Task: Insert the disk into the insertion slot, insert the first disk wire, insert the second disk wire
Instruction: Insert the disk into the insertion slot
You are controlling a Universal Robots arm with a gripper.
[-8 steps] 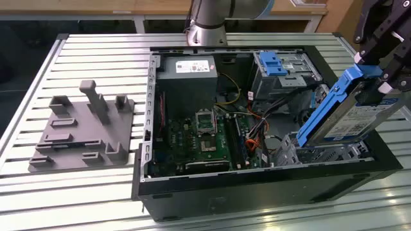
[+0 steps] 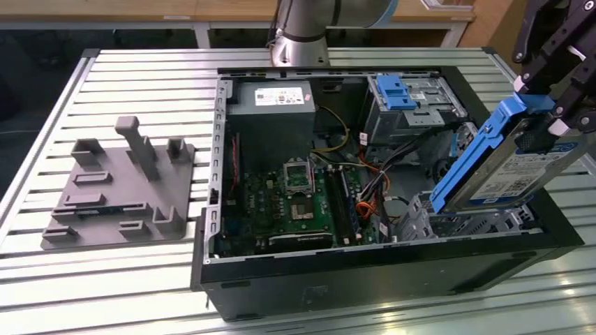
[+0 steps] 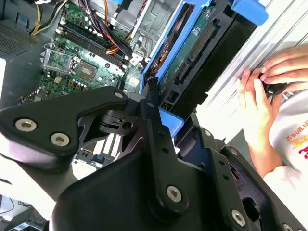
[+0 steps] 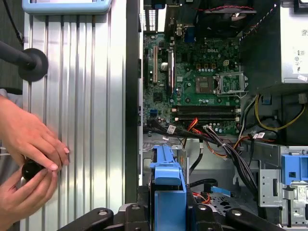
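Blue-framed disk [image 2: 503, 174] was pinched by its upper end in the gripper [image 2: 543, 127], jaws pressed onto the carrier. It hung steeply tilted, lower end at the mouth of the insertion slot [image 2: 465, 222], at the corner of the computer case [image 2: 373, 269] on the exterior view's right; touching or just inside, I couldn't tell. Not seated, so I read this as step one, later steps not begun. Seating would call for taking out the tilt and squaring the carrier to the cage walls
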